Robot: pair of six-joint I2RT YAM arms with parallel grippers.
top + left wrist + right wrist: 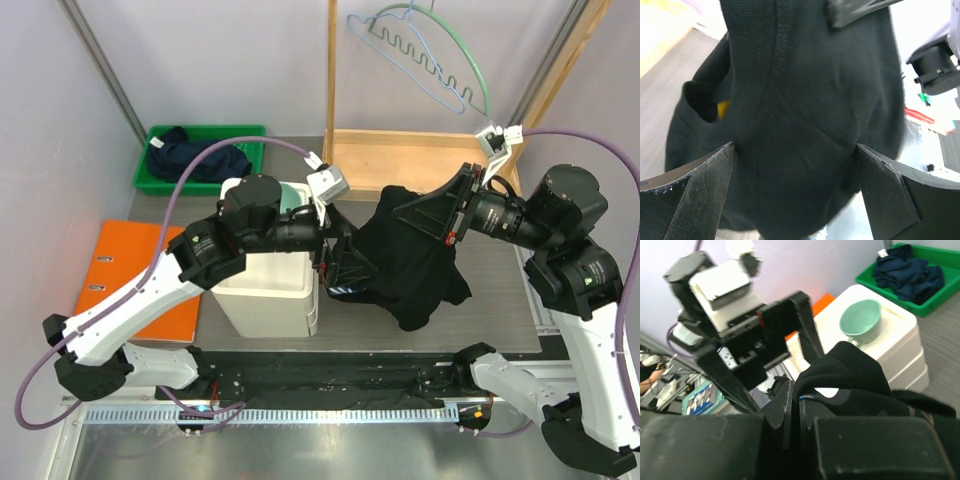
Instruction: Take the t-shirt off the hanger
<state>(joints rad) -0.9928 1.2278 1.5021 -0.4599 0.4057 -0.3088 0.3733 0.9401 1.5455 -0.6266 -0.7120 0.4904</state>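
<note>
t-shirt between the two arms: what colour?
The t-shirt is black. It shows best in the left wrist view.

light: bright, even | shadows: soft | left wrist: top-left blown out, t-shirt (805,130) low-contrast | right wrist: jaws blurred

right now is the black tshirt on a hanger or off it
Off. The t-shirt hangs bunched, pinched in the shut right gripper, and both hangers on the wooden rack behind hang bare.

white-and-black arms (150,300), purple cables (185,180)
</note>
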